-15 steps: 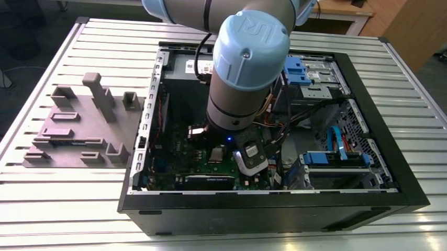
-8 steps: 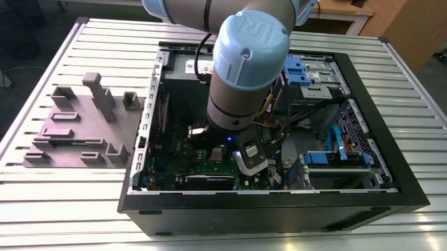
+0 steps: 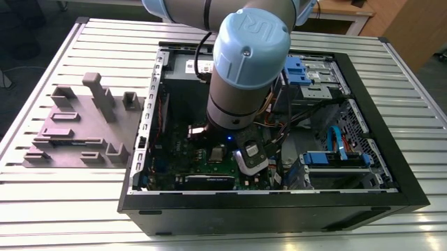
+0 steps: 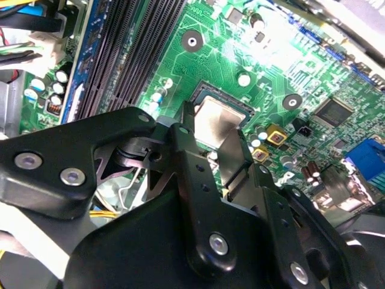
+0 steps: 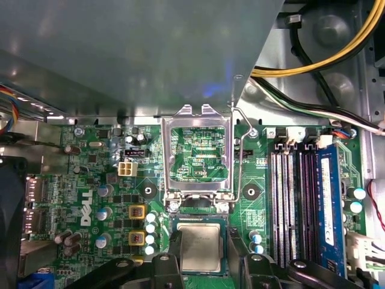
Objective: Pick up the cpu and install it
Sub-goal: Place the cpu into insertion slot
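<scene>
While the arm [image 3: 241, 68] reaches down into the open case [image 3: 279, 206], the gripper [image 4: 218, 135] stands over the socket on the board [image 5: 198, 150], with its two black fingers [image 4: 189, 150] on opposite sides of the cpu [image 5: 200, 245]. The cpu lies flat in the socket [image 5: 171, 227], its silver-grey top showing in both wrist views, and the fingers stand close against its edges. Whether they press on the chip or stand just off it I cannot tell, so the grip itself stays uncertain; the jaws are set about as wide as the chip.

Above the socket, in the first wrist view, the metal load plate [image 5: 198, 147] is tipped up on its hinge, and its thin wire lever [image 5: 239, 150] is also raised beside it. Black memory slots [image 5: 292, 198] run along one side of the socket, with a blue module [image 5: 329, 198] seated in the slot farthest from it. Yellow, black and white cables [image 5: 325, 57] cross the bare metal wall of the case beyond the board.

In the exterior view the case lies on its side on a slatted metal table [image 3: 63, 204], nearer the table's edge at the exterior view's right. A grey fixture [image 3: 80, 125] with upright blocks sits on the table just beside the case wall, toward the exterior view's left. Inside the case, blue drive brackets [image 3: 297, 70] sit near the far wall, and another blue bracket [image 3: 335, 159] lies toward the near corner at the exterior view's right.
</scene>
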Robot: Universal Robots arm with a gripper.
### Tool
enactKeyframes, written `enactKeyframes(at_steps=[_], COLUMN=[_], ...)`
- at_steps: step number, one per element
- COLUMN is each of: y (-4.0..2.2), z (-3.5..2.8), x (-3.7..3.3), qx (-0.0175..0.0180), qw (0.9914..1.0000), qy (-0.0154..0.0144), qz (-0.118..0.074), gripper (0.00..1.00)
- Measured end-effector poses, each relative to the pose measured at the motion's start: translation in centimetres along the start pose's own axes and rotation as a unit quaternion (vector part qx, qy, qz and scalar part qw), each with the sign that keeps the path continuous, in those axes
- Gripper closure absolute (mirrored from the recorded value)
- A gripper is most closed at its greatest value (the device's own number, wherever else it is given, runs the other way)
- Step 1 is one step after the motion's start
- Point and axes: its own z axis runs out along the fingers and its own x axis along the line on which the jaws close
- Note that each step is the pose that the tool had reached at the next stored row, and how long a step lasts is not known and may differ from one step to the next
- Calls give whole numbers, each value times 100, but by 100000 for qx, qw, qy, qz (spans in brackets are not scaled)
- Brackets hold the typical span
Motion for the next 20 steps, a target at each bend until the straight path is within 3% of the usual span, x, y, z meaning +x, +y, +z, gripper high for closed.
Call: enactKeyframes(at_steps=[7, 9, 10, 18, 19, 20], y=[10, 12, 12, 19, 20, 20], z=[-69, -77, -80, -133, -139, -144], x=[3, 4, 4, 6, 6, 7], qx=[2, -18, -18, -6, -4, -4], qw=[100000, 100000, 100000, 100000, 100000, 100000], qy=[0, -1, -1, 31, 37, 43], qz=[0, -3, -2, 4, 2, 5], gripper=[57, 56, 50, 51, 57, 57])
